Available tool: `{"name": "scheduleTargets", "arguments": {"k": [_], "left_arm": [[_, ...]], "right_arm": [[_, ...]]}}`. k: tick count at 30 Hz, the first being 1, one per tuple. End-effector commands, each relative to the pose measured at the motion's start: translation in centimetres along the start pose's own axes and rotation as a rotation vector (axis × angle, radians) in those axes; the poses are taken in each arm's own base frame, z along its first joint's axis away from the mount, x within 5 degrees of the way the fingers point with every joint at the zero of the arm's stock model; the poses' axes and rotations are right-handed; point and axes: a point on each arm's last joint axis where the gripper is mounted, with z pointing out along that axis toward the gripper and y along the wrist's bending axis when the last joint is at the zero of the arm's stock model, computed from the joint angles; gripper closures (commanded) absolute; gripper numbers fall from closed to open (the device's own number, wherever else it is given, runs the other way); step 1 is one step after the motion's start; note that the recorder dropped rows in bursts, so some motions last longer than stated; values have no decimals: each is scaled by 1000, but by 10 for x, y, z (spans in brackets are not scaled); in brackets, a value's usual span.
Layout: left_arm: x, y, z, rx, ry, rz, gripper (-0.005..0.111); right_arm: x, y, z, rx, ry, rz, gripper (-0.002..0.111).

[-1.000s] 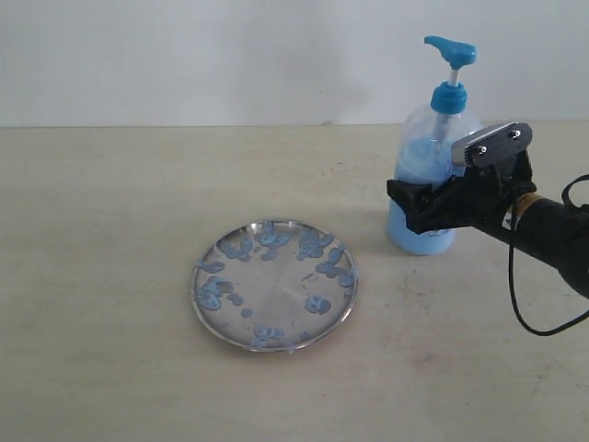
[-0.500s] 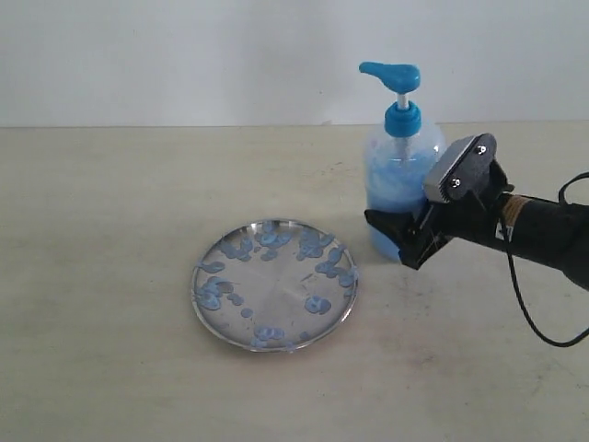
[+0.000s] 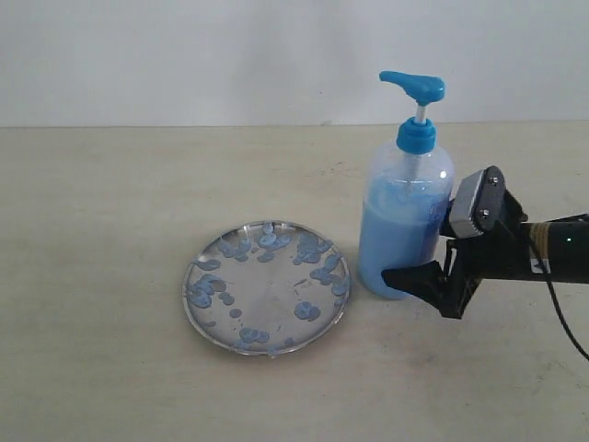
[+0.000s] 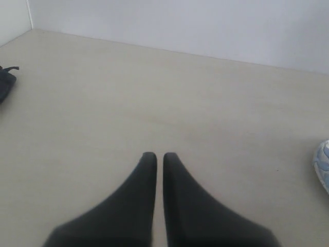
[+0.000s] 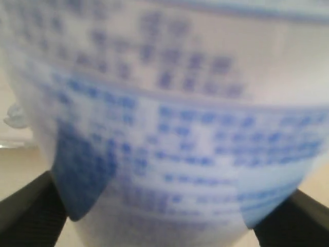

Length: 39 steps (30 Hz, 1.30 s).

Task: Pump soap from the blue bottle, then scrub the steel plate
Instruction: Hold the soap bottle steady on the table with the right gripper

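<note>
The blue bottle [image 3: 405, 226] stands upright on the table just right of the steel plate [image 3: 267, 287], its blue pump head [image 3: 414, 87] pointing left. My right gripper [image 3: 405, 274] is shut on the bottle's lower body; one black finger [image 3: 409, 278] shows in front of it. In the right wrist view the printed label of the bottle [image 5: 169, 128] fills the picture between the two fingers [image 5: 28, 208]. Blobs of pale blue soap [image 3: 306, 311] dot the plate. My left gripper [image 4: 155, 157] is shut and empty above bare table, out of the exterior view.
A pale wall [image 3: 184, 55] backs the beige table [image 3: 92, 203]. The plate's rim [image 4: 323, 164] shows at the edge of the left wrist view. A dark object [image 4: 5, 85] lies at that view's other edge.
The right gripper has carried the bottle from the back right toward the front, setting it close beside the plate. The plate now sits slightly further left.
</note>
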Motion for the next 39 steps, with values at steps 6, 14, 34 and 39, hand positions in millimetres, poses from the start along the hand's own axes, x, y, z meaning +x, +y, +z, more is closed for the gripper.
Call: {"name": "scheduleTargets", "arguments": {"k": [6,14,34,39], "left_arm": [[-1,2,0,-23,-14,67,102],[-5,1,0,-17,-53,60,102],[-17,-9,-2,141,-166,-469,102],[-15,-10,-2,145,-138,-470,102]], "right_arm": [[9,-13,-23,47,-55,41,108],[17,-16,-23,81,31,94,61],[-20,-34,-2,457,-215,115,4],[-25,-32,11,567,-169,80,4]]}}
